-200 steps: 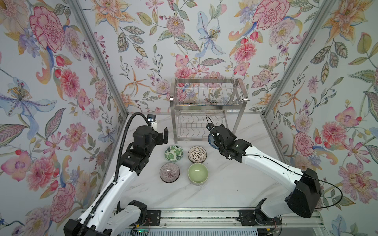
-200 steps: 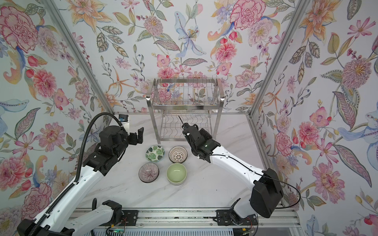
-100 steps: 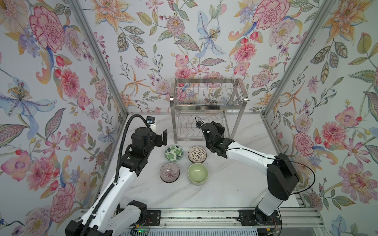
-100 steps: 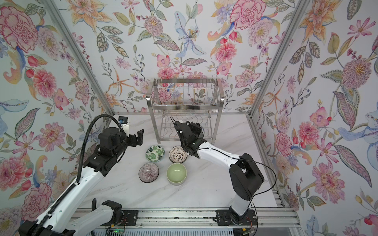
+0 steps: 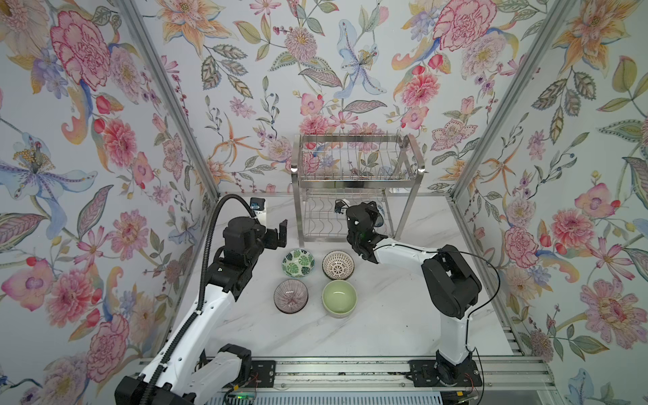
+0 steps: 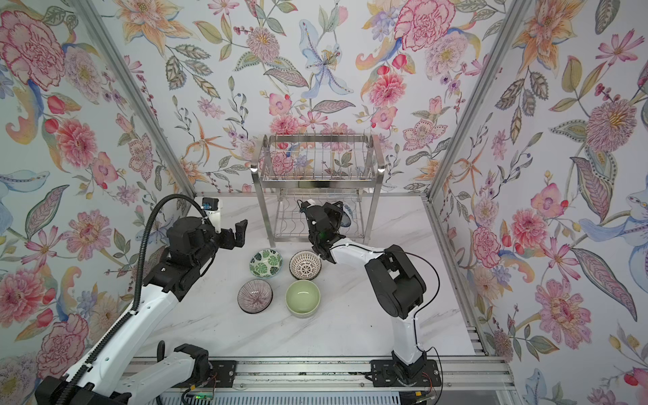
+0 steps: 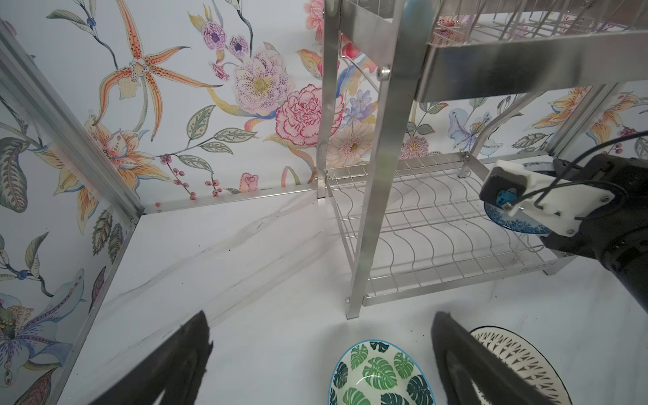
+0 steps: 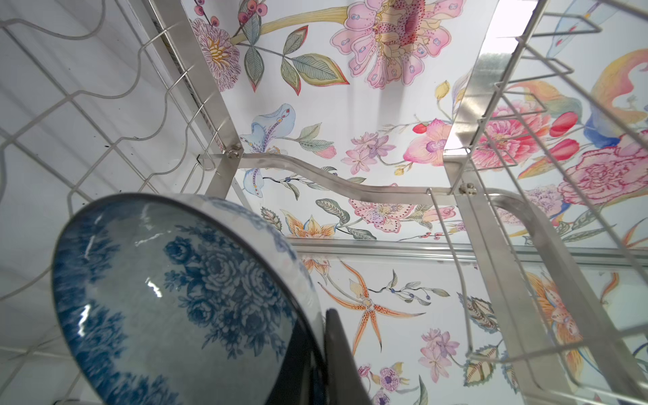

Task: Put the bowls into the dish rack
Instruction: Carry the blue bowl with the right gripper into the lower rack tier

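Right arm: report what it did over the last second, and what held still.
The right end effector, shut on the blue floral bowl, carried it forward into the dish rack, above the lower shelf; its elbow swung inward. Nothing was grasped or released. The left end effector stayed open in place; the leaf-print bowl, lattice bowl, ribbed bowl and green bowl stayed put.

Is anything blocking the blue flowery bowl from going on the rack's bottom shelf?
Nothing visible does. The right pincer holds the blue floral bowl between the dish rack legs, and the wavy lower shelf under it is bare.
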{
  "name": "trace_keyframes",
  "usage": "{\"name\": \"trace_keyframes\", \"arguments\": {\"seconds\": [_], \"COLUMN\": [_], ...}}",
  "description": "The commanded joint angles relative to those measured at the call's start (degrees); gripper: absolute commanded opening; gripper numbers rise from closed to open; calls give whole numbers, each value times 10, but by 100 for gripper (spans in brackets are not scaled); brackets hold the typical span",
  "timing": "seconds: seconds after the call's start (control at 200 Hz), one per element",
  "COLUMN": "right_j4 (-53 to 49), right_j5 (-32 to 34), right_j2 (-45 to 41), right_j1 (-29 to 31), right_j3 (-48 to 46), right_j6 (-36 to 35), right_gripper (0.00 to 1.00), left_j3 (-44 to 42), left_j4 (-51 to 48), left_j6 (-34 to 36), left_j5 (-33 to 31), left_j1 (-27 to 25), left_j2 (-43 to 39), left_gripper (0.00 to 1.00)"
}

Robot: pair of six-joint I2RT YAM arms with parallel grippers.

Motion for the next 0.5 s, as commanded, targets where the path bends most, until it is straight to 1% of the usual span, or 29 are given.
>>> {"name": "trace_keyframes", "arguments": {"seconds": [0.0,0.145,0.17,0.415,0.43,0.495], "right_j4": [70,70,69,75,76,79], "right_j5": [18,12,13,18,31,36], "right_j2": [16,44,49,112,116,132], "right_j1": [-11,-12,-29,-41,-42,-46], "right_j3": [43,63,68,133,137,155], "right_j6": [-28,-30,-27,-27,-28,-33], "right_gripper": [0,0,0,0,0,0], "left_j3": [-8,-9,-9,-18,-18,-19], "left_j4": [13,14,15,26,26,26], "left_j6": [4,4,4,2,2,2], "left_j5": [20,23,23,34,33,32], "left_j1": [9,10,10,13,12,12], "left_j2": [-9,-11,-11,-10,-11,-14], "left_gripper": [99,99,99,99,99,99]}}
